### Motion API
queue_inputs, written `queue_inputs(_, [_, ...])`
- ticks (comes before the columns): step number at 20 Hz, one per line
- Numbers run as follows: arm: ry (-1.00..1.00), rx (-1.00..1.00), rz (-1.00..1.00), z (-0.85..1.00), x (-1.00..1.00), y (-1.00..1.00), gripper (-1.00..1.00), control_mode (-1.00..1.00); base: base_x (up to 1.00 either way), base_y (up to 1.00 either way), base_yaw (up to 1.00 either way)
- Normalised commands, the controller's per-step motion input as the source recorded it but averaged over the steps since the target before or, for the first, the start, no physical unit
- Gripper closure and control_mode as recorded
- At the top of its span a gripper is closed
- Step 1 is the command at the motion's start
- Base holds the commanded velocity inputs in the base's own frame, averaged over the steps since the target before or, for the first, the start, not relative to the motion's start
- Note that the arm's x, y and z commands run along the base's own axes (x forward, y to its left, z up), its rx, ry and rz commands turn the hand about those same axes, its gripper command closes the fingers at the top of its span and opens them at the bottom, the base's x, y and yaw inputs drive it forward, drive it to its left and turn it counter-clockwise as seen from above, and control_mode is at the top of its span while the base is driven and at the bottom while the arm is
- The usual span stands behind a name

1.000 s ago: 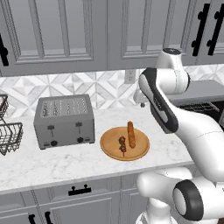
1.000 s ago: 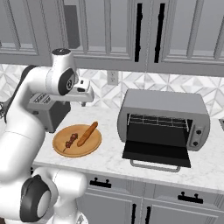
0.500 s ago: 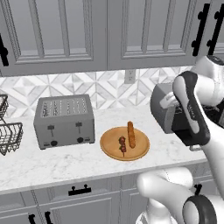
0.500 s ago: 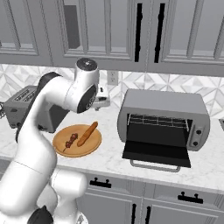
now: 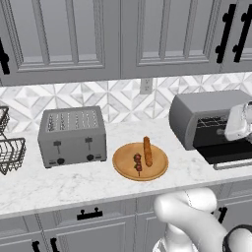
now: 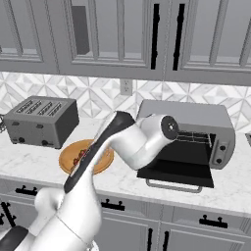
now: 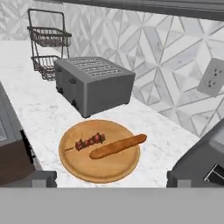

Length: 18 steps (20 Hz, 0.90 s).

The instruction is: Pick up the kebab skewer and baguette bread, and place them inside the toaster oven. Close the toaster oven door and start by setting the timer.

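Slot toaster crowds the plate's left side.

**Counter items, counted**

One kebab skewer and one baguette bread lie on one round wooden plate. One slot toaster, one toaster oven, one two-tier wire basket and one wall outlet complete the count.

I see a matt wooden plate on the smooth, white-veined marble surface. At its 9 o'clock the slot toaster looks brushed grey metal; the toaster oven at 3 o'clock, likewise satin metal.
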Motion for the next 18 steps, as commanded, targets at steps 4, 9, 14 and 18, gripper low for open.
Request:
queue_inputs(4, [-0.23,0.16,0.27,-0.24,0.33,-0.70,-1.00,-1.00,0.00,0.00,0.00])
queue_inputs(9, [-0.15,0.26,0.05,-0.25,0.50,-0.30,-1.00,-1.00,0.00,0.00,0.00])
queue_inputs(14, [-0.15,0.25,-0.04,-0.38,0.38,-0.28,-1.00,-1.00,0.00,0.00,0.00])
queue_inputs(18, [-0.09,0.06,-0.15,-0.20,0.52,-0.28,-1.00,-1.00,0.00,0.00,0.00])
